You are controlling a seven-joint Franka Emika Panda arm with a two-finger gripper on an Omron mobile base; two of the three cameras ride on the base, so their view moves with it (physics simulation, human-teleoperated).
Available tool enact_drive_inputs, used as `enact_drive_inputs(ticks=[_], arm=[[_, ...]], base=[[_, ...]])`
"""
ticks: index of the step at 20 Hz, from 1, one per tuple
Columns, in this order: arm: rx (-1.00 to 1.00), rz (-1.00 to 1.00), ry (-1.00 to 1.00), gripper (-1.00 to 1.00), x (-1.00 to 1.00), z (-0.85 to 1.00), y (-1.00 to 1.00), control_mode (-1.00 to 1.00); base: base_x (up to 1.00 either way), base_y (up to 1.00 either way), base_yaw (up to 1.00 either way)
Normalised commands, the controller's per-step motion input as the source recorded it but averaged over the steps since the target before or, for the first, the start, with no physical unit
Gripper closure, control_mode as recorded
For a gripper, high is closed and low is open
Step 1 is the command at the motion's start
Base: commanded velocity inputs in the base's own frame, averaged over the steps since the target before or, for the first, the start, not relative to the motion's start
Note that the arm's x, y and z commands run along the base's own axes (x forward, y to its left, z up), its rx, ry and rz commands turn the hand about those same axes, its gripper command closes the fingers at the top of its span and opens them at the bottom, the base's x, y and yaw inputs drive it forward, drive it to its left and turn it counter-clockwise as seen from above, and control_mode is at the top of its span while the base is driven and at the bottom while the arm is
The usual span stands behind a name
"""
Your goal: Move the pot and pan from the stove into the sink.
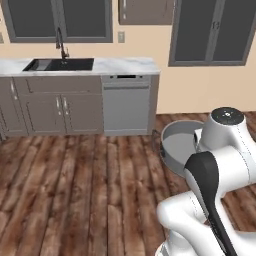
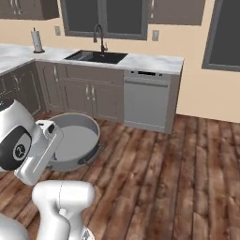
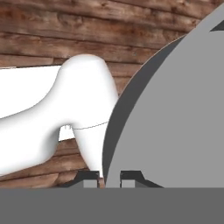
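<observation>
My pincer (image 3: 108, 180) is clamped on the rim of the round grey metal pot (image 2: 70, 140), one tip on each side of its wall, and I carry it in the air over the wooden floor (image 1: 75, 190). The black rectangular sink (image 1: 60, 64) lies well apart at eleven o'clock in the marble counter (image 1: 125, 65). By my reckoning, the pot is halfway there; the pan comes after.

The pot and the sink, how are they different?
The pot is round and light grey; the sink is rectangular and black. The pot is held tilted on the gripper above the wooden floor; the sink sits level, sunk into the counter. Both are hollow and look empty.
</observation>
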Motion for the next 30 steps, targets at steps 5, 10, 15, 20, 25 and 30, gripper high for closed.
enact_drive_inputs(ticks=[5, 10, 15, 20, 25, 30], arm=[[0.00, 0.00, 0.00, 1.00, 0.00, 0.00, 0.00, 1.00], [0.00, 0.00, 0.00, 1.00, 0.00, 0.00, 0.00, 1.00], [0.00, 0.00, 0.00, 1.00, 0.00, 0.00, 0.00, 1.00], [0.00, 0.00, 0.00, 1.00, 0.00, 0.00, 0.00, 1.00], [0.00, 0.00, 0.00, 1.00, 0.00, 0.00, 0.00, 1.00], [0.00, 0.00, 0.00, 1.00, 0.00, 0.00, 0.00, 1.00]], base=[[1.00, 0.07, 0.00], [1.00, 0.07, 0.00], [1.00, 0.07, 0.00], [1.00, 0.07, 0.00], [1.00, 0.06, 0.00], [1.00, 0.05, 0.01]])
